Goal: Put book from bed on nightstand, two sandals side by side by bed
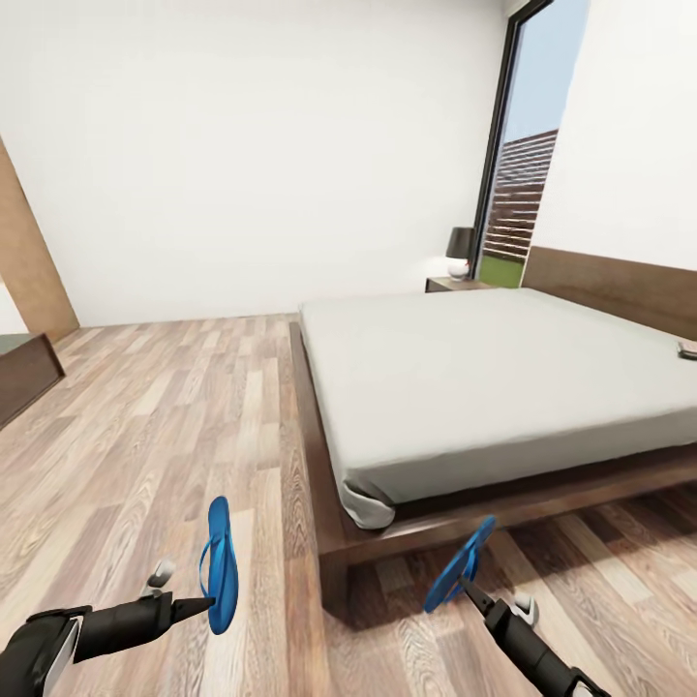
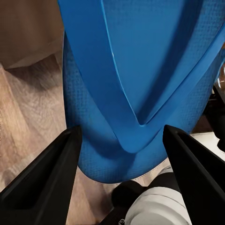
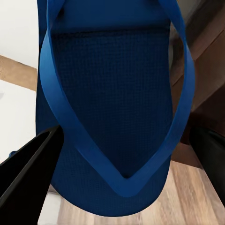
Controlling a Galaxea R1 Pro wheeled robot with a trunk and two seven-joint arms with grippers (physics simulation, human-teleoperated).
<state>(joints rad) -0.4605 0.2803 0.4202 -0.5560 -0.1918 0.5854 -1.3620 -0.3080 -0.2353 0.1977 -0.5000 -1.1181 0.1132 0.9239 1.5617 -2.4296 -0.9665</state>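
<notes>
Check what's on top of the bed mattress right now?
The bed is almost bare light-grey mattress. One small dark item lies at its far right edge near the headboard, cut off by the frame, so I can't confirm it's the book. Neither blue sandal lies on it.

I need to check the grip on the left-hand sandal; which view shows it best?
The left wrist view: the sandal sits between the left tool's fingers, straps and sole close up. The head view shows it whole, edge-on, held above the floor beside the bed. The right wrist view shows the other sandal.
</notes>
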